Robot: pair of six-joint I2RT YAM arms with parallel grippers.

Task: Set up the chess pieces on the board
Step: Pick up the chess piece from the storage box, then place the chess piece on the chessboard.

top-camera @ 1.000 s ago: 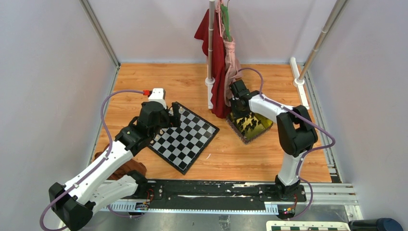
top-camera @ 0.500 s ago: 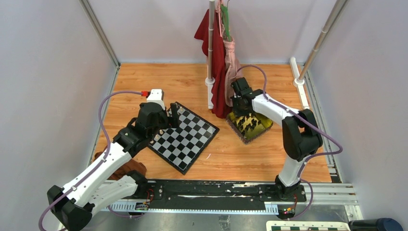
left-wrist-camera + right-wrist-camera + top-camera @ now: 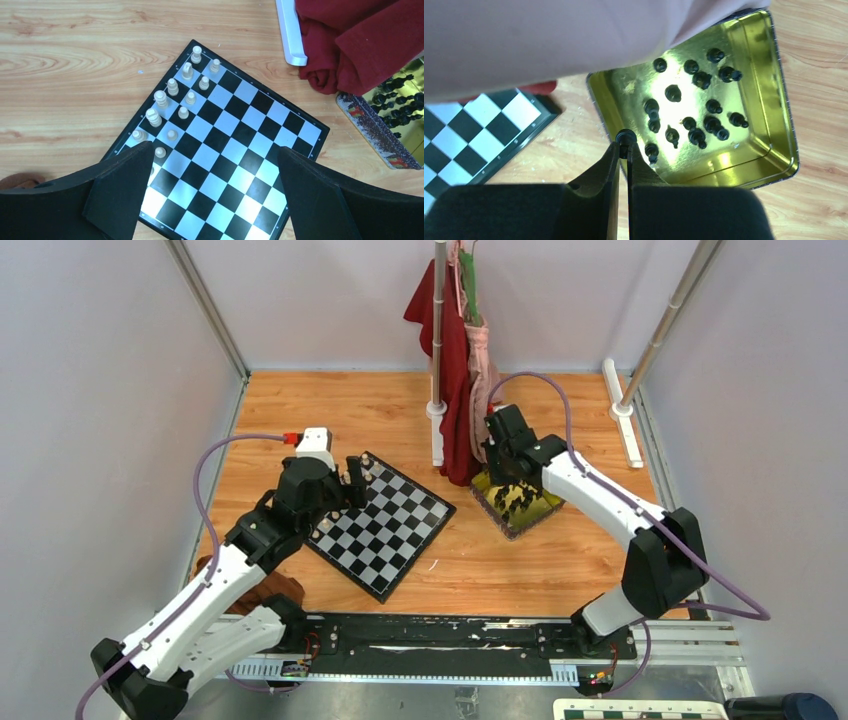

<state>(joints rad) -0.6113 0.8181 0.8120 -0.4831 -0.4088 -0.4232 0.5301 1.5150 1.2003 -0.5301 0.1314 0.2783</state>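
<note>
The board (image 3: 385,530) lies left of centre; in the left wrist view the board (image 3: 235,150) carries several cream pieces (image 3: 172,87) along its upper-left edge. My left gripper (image 3: 352,484) hangs open and empty over that far-left corner, its gripper (image 3: 214,148) spread wide above bare squares. My right gripper (image 3: 500,462) is over the left side of the gold tray (image 3: 545,505). In its wrist view the right gripper (image 3: 623,146) is shut on a black piece (image 3: 625,135) held above the tray rim (image 3: 596,100). Several black pieces (image 3: 696,115) lie in the tray.
A clothes stand with red and pink garments (image 3: 457,370) rises just behind the tray and board; the pink cloth (image 3: 549,40) hangs over my right wrist view and the red cloth (image 3: 360,40) lies beside the board's right corner. A brown object (image 3: 262,587) sits near left.
My right arm has swung its elbow out to the right and raised the gripper with the black piece. My left gripper has drawn slightly left and back over the board's corner.
</note>
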